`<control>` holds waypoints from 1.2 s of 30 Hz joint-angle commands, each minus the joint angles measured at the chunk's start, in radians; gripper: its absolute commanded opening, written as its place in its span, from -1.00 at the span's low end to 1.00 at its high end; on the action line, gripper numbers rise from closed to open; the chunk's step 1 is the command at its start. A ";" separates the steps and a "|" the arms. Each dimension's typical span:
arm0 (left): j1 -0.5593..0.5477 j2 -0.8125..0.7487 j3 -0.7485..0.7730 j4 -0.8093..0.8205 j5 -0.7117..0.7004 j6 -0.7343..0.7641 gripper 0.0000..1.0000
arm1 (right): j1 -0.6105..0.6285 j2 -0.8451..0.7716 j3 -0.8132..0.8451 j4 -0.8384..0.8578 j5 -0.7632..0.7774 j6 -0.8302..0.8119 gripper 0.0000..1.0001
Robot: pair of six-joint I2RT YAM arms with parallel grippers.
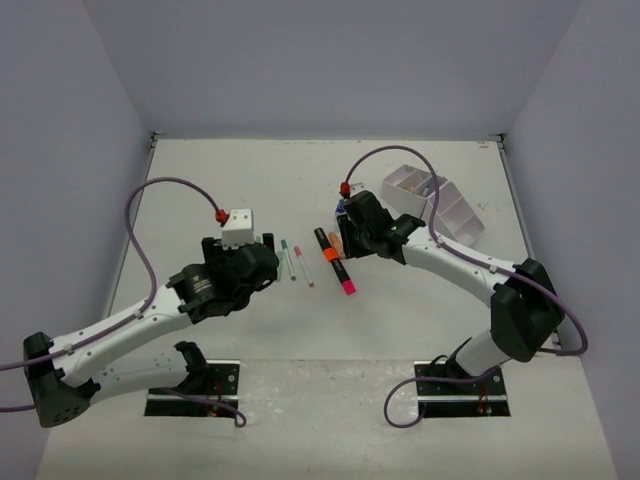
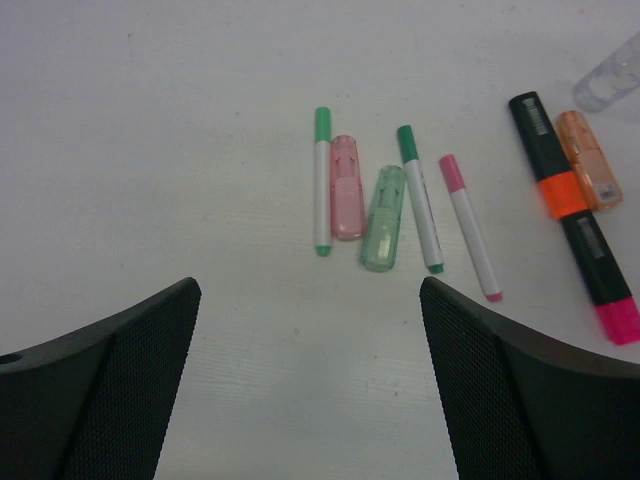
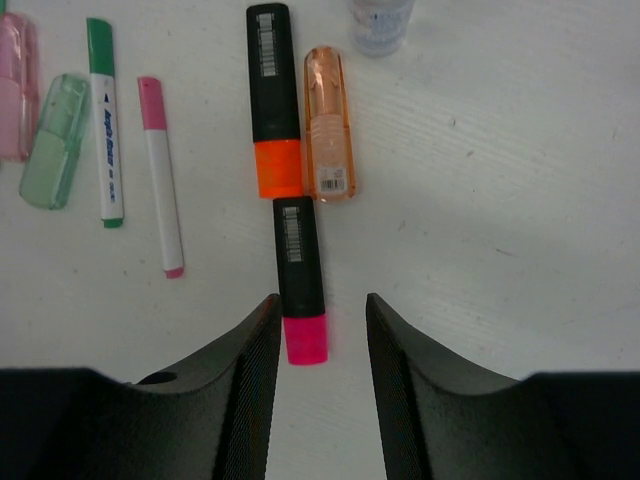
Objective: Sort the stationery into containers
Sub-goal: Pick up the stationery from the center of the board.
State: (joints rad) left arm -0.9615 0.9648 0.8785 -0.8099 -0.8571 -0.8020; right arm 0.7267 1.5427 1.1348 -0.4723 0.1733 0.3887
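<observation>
Well below the fingers of the right claw [image 3: 320, 300], which stand partly apart, lies the pink end of a black marker, end to end with a second black marker that has an orange end. The claw has hold of nothing. Just beside the second marker, on its right in the wrist view, lies a translucent orange highlighter [image 3: 328, 125], and past the far ends of both sits a small clear bottle [image 3: 380, 22].

To the markers' other side lies a row of stationery: a thin white pen with a pink cap [image 3: 160, 175], a white pen with a green cap [image 3: 105, 120], a pale green translucent highlighter [image 3: 55, 140] and a pale pink translucent highlighter [image 3: 12, 90]. Beyond these, the left wrist view shows a second thin green-capped pen [image 2: 322, 180].

The left claw [image 2: 308, 290] is spread wide with nothing in it, and the row of pens lies on the white surface [image 1: 200, 180] ahead of its fingers.

The white compartmented desk organizer [image 1: 462, 225] stands at the far right of the surface, beyond the right arm and well apart from the loose stationery.
</observation>
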 commanded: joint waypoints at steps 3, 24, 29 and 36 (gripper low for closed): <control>0.196 0.289 0.045 0.293 0.191 0.049 0.45 | 0.004 -0.119 -0.055 0.046 -0.005 0.034 -0.18; 0.322 0.665 0.072 0.455 0.495 0.218 -0.33 | 0.002 -0.256 -0.201 0.087 -0.003 0.004 -0.19; 0.320 0.680 0.049 0.470 0.523 0.236 -0.32 | 0.002 -0.278 -0.208 0.089 -0.014 0.003 -0.19; 0.320 0.689 0.016 0.474 0.519 0.238 -0.29 | 0.003 -0.286 -0.213 0.090 -0.018 0.002 -0.20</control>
State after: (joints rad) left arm -0.6483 1.6509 0.9191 -0.3698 -0.3518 -0.5924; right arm 0.7292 1.2823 0.9299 -0.4214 0.1639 0.4000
